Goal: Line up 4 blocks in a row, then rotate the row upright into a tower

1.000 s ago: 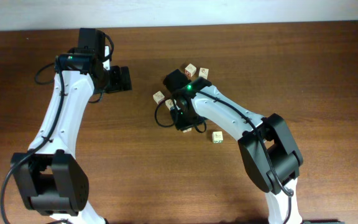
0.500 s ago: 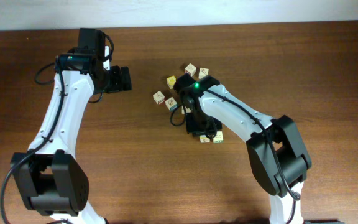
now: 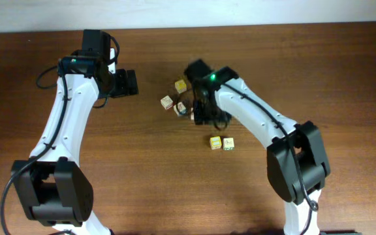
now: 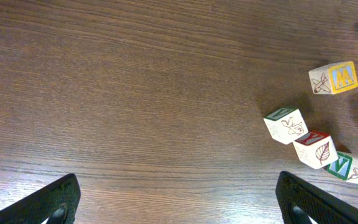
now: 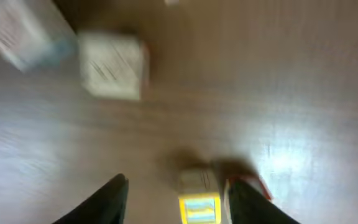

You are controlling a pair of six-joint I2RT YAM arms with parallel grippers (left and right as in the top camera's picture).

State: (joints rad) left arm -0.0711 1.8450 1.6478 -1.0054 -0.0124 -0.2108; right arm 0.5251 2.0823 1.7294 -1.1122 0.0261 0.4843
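Hanging above the table (image 3: 344, 78) toward its far edge, the left gripper (image 4: 180, 202) is spread wide with nothing in it. The right gripper (image 5: 179, 186) has its jaws parted above the table, empty and clear of the yellow-faced block (image 5: 199, 200) it has let go of. Other blocks (image 3: 167, 102) cluster near the table's middle, and a pair (image 3: 215, 142) lies side by side nearer the front edge.

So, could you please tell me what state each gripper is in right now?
Left gripper: open, empty.
Right gripper: jaws apart, yellow-faced block on the table clear of them, apparently not gripped.
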